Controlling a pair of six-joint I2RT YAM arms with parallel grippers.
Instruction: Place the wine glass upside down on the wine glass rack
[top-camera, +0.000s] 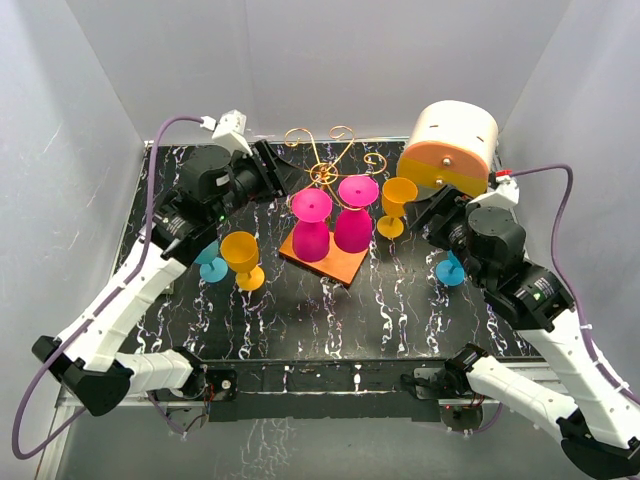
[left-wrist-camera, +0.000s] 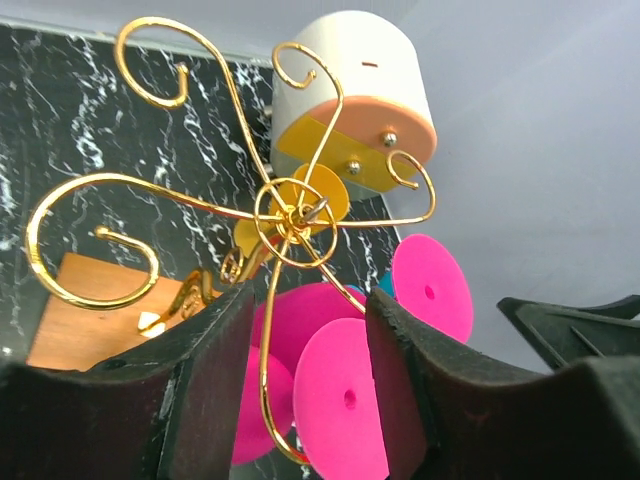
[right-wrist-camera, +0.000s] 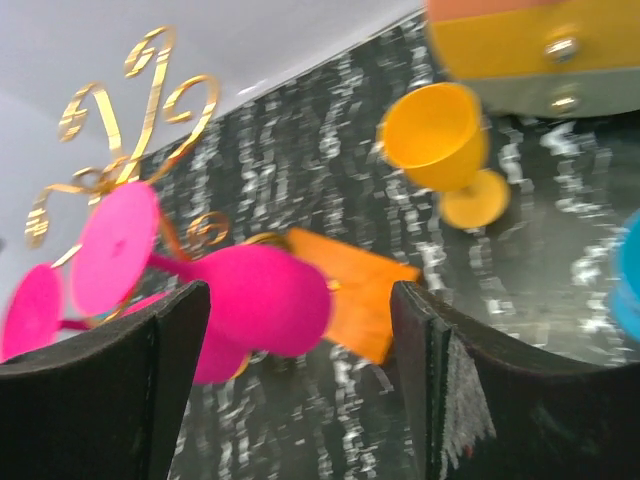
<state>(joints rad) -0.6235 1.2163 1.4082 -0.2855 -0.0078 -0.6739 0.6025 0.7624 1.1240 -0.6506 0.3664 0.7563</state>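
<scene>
The wine glass rack (top-camera: 325, 158) is gold wire with curled arms on an orange-brown wooden base (top-camera: 342, 266) at the table's middle. Two magenta wine glasses (top-camera: 311, 226) (top-camera: 352, 216) hang upside down on it, feet up. My left gripper (top-camera: 284, 181) is open and empty, just left of the rack's top. In the left wrist view the wire arms (left-wrist-camera: 290, 215) and a magenta foot (left-wrist-camera: 340, 400) show between its fingers. My right gripper (top-camera: 428, 213) is open and empty, to the right of the rack. The right wrist view shows a magenta glass (right-wrist-camera: 265, 295) and the base (right-wrist-camera: 365, 290).
A yellow glass (top-camera: 243, 258) and a blue glass (top-camera: 210, 263) stand left of the rack. Another yellow glass (top-camera: 397, 205) and a blue glass (top-camera: 450, 269) stand to its right. A white cylinder with an orange and yellow face (top-camera: 452, 148) lies at the back right.
</scene>
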